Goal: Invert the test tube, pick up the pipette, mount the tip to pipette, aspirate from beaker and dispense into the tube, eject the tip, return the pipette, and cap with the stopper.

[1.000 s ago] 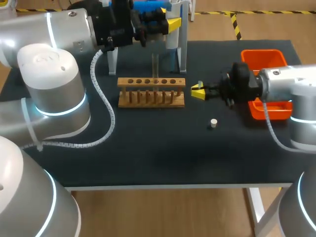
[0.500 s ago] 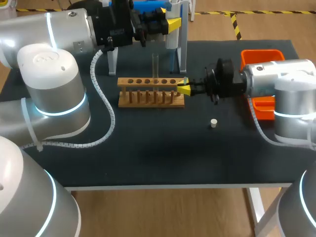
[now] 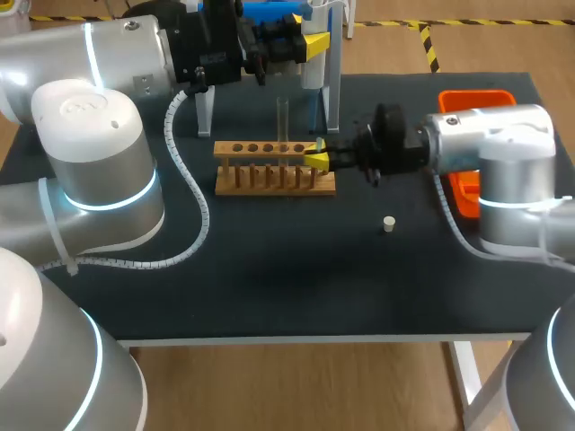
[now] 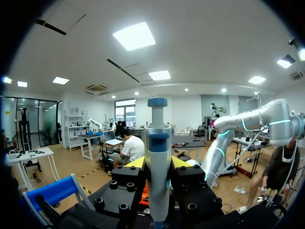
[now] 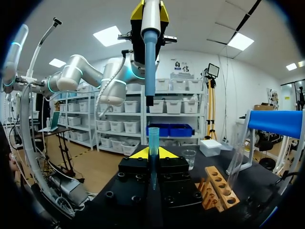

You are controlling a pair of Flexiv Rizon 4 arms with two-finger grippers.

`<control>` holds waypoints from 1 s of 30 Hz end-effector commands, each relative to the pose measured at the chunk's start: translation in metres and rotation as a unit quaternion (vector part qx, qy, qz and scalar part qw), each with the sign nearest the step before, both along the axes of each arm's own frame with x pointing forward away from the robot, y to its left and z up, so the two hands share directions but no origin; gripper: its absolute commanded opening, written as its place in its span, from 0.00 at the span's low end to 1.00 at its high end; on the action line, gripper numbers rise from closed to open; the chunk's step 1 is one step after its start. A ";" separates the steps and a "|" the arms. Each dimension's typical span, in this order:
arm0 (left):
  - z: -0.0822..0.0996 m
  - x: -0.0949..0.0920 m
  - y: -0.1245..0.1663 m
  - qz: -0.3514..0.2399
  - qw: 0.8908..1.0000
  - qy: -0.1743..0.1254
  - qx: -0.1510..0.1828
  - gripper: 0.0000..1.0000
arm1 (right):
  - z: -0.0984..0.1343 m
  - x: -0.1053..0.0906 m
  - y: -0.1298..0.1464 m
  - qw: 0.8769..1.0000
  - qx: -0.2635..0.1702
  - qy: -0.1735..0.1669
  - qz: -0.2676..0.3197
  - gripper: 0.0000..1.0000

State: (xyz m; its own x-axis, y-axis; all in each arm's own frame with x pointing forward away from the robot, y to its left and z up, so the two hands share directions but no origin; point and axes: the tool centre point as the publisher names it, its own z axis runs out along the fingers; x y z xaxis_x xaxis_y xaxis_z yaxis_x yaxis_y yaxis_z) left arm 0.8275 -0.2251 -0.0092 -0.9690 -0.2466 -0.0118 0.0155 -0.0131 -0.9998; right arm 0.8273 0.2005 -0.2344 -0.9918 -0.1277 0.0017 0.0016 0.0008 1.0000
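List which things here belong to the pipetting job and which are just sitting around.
In the job:
- pipette
- pipette tip
- test tube
- beaker
- stopper

Not named in the task, likely just support:
- wooden rack, holding the tube
- white stand
- orange bin

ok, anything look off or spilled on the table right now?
Nothing stands out. The test tube stands upright in the wooden rack, the stopper sits alone on the table, no spill shows, and the tip is held straight in the right jaws.
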 end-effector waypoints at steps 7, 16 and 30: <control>-0.001 0.000 -0.001 0.002 1.000 -0.001 -0.002 0.00 | 0.002 -0.001 0.006 1.000 -0.002 -0.004 0.008 0.00; -0.001 0.000 -0.001 0.002 1.000 -0.001 -0.002 0.00 | 0.005 -0.002 0.011 1.000 -0.002 -0.008 0.011 0.00; -0.001 0.000 -0.001 0.002 1.000 -0.001 -0.002 0.00 | 0.009 -0.002 0.011 1.000 -0.003 -0.008 0.012 0.00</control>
State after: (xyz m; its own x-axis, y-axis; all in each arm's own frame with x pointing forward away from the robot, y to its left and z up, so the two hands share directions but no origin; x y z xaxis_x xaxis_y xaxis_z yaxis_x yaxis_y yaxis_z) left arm 0.8275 -0.2251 -0.0092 -0.9690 -0.2466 -0.0118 0.0155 -0.0132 -0.9998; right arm 0.8255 0.2115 -0.2264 -0.9883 -0.1517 -0.0134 -0.0143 0.0044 0.9999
